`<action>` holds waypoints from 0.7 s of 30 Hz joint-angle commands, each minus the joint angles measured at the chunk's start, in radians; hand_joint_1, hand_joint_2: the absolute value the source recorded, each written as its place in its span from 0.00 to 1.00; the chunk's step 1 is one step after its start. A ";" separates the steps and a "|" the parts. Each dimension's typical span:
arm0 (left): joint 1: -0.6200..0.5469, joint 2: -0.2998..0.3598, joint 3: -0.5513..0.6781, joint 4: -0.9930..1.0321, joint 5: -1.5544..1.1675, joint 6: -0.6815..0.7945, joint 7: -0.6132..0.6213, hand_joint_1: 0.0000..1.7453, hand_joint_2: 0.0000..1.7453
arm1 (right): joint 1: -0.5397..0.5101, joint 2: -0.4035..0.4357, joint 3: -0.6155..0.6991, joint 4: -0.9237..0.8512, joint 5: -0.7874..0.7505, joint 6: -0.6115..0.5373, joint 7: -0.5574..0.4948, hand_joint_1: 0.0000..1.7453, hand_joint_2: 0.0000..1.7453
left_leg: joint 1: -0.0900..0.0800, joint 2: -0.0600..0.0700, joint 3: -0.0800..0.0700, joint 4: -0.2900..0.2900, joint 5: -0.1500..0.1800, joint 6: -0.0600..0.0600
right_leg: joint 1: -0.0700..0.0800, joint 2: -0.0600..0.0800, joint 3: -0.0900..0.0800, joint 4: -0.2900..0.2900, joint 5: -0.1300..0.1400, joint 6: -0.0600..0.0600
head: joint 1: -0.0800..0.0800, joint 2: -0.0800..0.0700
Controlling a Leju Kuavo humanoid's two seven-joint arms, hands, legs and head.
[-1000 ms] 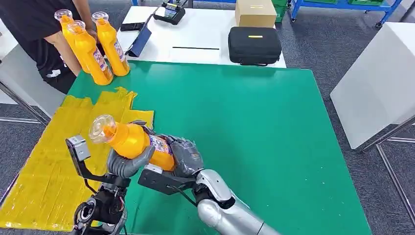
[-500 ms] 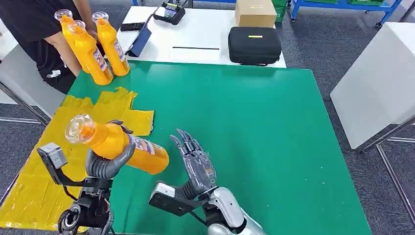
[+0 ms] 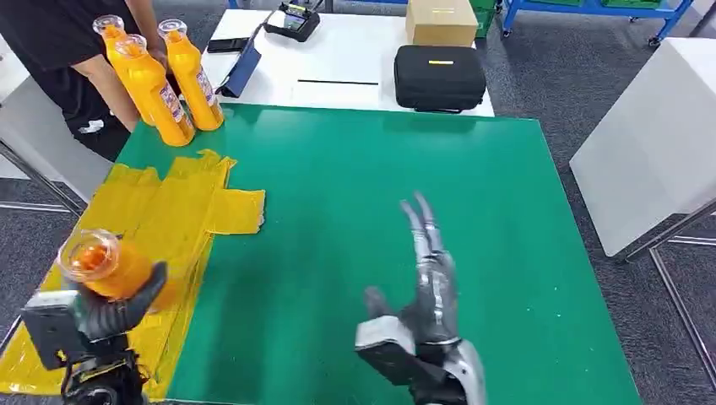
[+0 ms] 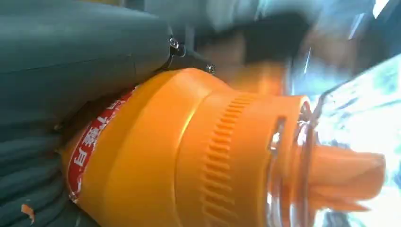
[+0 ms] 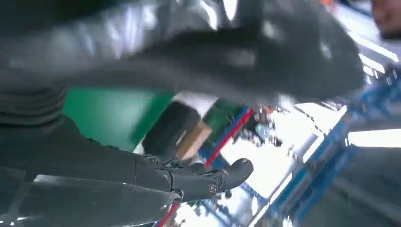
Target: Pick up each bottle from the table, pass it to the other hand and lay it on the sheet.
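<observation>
Gripping an orange bottle [image 3: 108, 268] over the yellow sheet [image 3: 143, 221], left hand [image 3: 118, 308]; right hand [image 3: 431, 291] empty, fingers spread; three bottles [image 3: 160, 80] beside a person [image 3: 63, 51]

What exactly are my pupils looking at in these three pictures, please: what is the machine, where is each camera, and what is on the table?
It is a humanoid robot with two silver arms. The wide picture is taken from its head, looking down on a green table. The two close-up pictures come from cameras at its wrists.

The left hand holds an orange plastic bottle with a clear cap over a crinkled yellow sheet on the table's left side. The left wrist picture shows that bottle close up.

The right hand holds nothing, its fingers stretched out above the table.

Three more orange bottles stand at the far left corner, beside a person in black. Behind lies a white table with a black case and a cardboard box.
</observation>
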 commanded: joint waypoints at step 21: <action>0.011 0.127 -0.241 0.370 -1.062 0.231 0.439 1.00 1.00 | 0.025 -0.075 0.000 -0.051 -0.124 0.012 -0.052 0.00 0.00 | -0.001 0.001 0.006 -0.002 0.000 -0.001 | -0.001 -0.001 0.006 -0.001 -0.001 -0.001 | 0.000 0.000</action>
